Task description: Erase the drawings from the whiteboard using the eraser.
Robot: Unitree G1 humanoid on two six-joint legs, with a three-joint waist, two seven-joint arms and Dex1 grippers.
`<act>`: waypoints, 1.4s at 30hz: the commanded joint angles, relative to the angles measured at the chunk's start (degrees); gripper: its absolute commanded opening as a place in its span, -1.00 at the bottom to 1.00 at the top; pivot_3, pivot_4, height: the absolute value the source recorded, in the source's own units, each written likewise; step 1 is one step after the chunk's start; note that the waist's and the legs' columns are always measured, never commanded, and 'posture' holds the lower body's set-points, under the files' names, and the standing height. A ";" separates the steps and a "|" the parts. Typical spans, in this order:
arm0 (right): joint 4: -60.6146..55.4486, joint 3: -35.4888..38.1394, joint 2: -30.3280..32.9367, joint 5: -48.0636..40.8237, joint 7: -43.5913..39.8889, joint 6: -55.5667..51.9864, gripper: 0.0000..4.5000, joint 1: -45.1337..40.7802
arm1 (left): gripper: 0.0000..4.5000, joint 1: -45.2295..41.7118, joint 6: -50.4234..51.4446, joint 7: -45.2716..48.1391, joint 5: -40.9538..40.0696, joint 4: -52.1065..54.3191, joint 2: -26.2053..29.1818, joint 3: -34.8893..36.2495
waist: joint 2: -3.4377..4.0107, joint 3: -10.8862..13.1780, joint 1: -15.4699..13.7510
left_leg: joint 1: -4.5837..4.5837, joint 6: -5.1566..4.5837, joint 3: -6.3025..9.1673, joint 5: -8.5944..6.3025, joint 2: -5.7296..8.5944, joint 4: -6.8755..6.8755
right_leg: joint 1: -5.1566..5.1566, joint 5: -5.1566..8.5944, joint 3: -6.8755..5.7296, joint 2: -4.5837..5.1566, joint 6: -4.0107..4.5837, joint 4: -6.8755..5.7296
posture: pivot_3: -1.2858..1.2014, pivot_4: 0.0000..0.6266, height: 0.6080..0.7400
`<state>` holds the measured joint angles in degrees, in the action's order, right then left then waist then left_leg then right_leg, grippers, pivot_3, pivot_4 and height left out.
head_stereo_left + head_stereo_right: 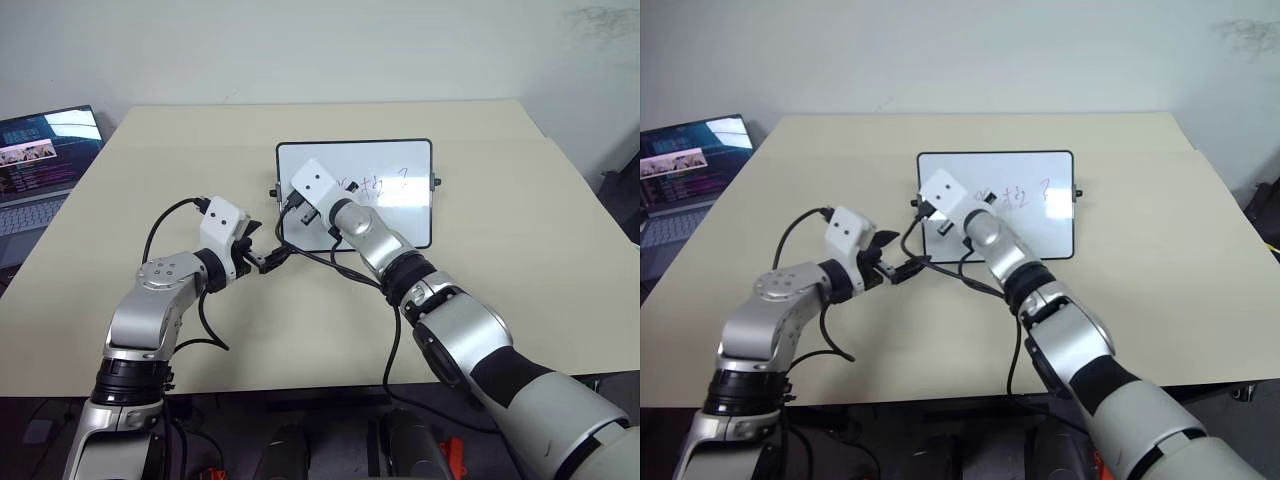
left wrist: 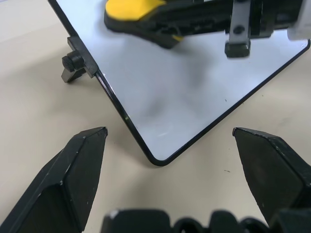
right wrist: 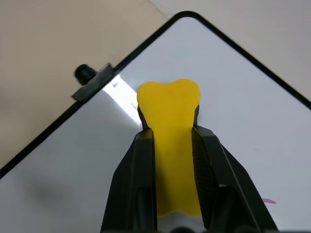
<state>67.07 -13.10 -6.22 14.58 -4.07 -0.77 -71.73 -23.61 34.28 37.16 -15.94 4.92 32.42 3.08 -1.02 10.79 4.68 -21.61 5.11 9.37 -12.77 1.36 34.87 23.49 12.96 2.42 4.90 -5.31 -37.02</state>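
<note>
Eraser (image 3: 168, 145) is clamped tight between right gripper (image 3: 170, 131) jaws, held over whiteboard (image 1: 400, 160) near its left edge, likely for wiping toward drawings (image 1: 372, 185). Left gripper (image 2: 170, 141) jaws spread wide, empty, beside board corner on worktop (image 1: 150, 180).

Bright even light, glare on whiteboard (image 1: 400, 225)

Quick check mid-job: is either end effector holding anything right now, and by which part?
The right end effector grips the yellow eraser by its narrow middle, the wider end sticking out over the whiteboard. The left end effector is open and holds nothing.
</note>
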 commanded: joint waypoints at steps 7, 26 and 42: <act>-3.59 2.75 0.93 -2.94 -5.09 -0.80 -0.70 -1.54 | 1.00 -0.91 -1.40 0.45 -0.32 1.19 0.57 0.77 | 0.00 0.00 0.17 | -0.01 0.00 -0.01 0.00 0.00 -0.01 | 0.01 0.00 0.00 0.00 0.00 0.02 | 0.03 -0.52 1.00; -63.28 4.02 42.29 -8.14 -41.47 -27.20 -0.70 23.95 | 1.00 -5.78 1.37 7.63 -2.53 3.60 2.42 -2.48 | -0.07 0.04 -1.33 | -0.63 0.05 -0.07 -0.06 0.01 -0.02 | 0.48 0.04 -0.05 0.05 -0.06 0.16 | 0.03 -0.52 1.00; -60.82 4.44 53.87 -5.45 -43.09 -21.94 -0.70 25.86 | 1.00 -9.35 -0.16 9.45 -0.35 -0.03 4.55 -4.60 | -0.05 0.09 -0.05 | -0.70 0.04 -0.27 -0.06 0.02 0.04 | 0.56 0.07 0.11 0.10 -0.10 0.18 | 0.03 -0.52 1.00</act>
<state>7.78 -10.08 46.42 9.22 -46.53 -24.01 -44.50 -31.73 34.85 46.30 -16.47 3.81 35.90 -2.03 -1.07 10.88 4.63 -22.32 5.15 9.11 -12.83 1.38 34.91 24.05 13.02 2.53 5.00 -5.41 -36.84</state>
